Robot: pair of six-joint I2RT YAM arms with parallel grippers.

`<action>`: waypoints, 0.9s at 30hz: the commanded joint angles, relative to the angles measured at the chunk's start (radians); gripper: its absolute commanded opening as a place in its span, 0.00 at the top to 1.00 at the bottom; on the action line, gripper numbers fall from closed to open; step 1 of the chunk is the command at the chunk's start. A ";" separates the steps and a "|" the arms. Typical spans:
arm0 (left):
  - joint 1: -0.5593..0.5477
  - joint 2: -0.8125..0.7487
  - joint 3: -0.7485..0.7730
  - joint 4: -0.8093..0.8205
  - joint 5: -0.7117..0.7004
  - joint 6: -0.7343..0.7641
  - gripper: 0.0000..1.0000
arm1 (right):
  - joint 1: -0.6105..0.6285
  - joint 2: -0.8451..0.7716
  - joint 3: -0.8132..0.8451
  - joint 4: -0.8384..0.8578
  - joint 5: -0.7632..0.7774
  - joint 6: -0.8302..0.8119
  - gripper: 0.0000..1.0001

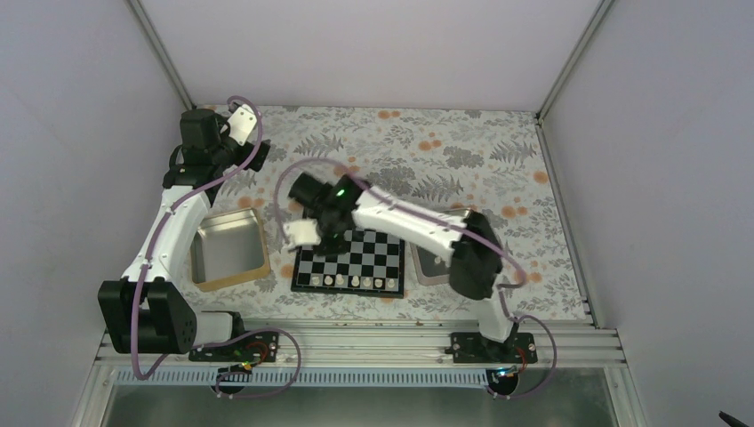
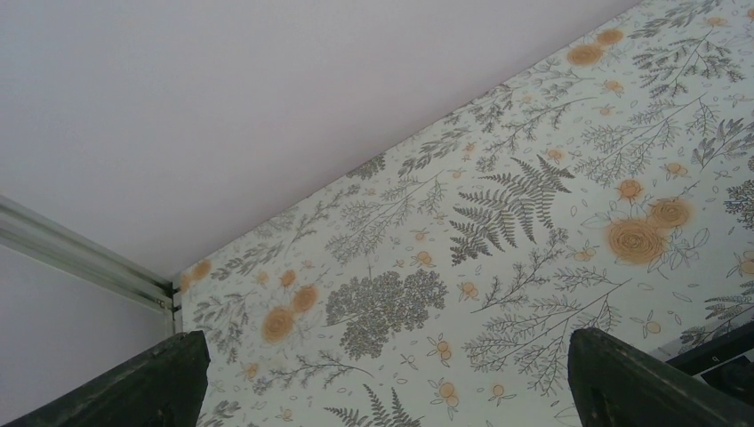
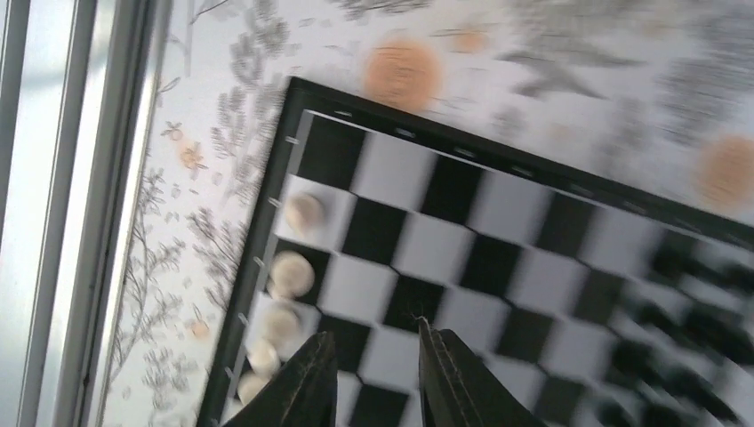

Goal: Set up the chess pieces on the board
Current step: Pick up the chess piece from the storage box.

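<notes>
**Entry: chess set-up, late stage**

- **The board**: lying on the floral tablecloth between two metal trays, one to the left and one to the right that the right arm is partly covering.
- **The chess pieces**: cream ones are standing in a single file along the board's near edge row, one to a square. Four are showing in the right wrist view, hard against the black rim. The next row is showing bare.
- **Black pieces**: dark shapes are sitting at the far side of the board. They are too blurred to count, so I am taking them as such only tentatively.
- **Right gripper**: hovering over the board's squares just beside the cream file, jaws parted by a narrow gap and gripping nothing.
- **Left gripper**: hanging high over the far left corner of the table, well apart from the board, fingers spread wide and carrying nothing.
- **Progress, as judged**: part of the white back row is filling in. The rest of that row and the whole pawn row are waiting, but most of the job is done.
</notes>
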 commanded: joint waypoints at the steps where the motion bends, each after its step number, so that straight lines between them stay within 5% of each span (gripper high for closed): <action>1: 0.000 -0.020 -0.005 0.018 -0.005 0.011 0.00 | -0.160 -0.216 -0.028 -0.015 0.062 0.052 0.73; 14: 0.001 0.006 -0.006 0.036 -0.063 0.010 0.00 | -0.757 -0.607 -0.591 0.127 0.093 -0.098 0.66; 20: 0.001 0.025 -0.005 0.038 -0.084 0.010 0.00 | -0.811 -0.614 -0.752 0.199 0.089 -0.118 0.64; 27: 0.001 0.053 0.002 0.035 -0.103 0.010 0.00 | -0.804 -0.582 -0.773 0.094 0.030 -0.131 0.62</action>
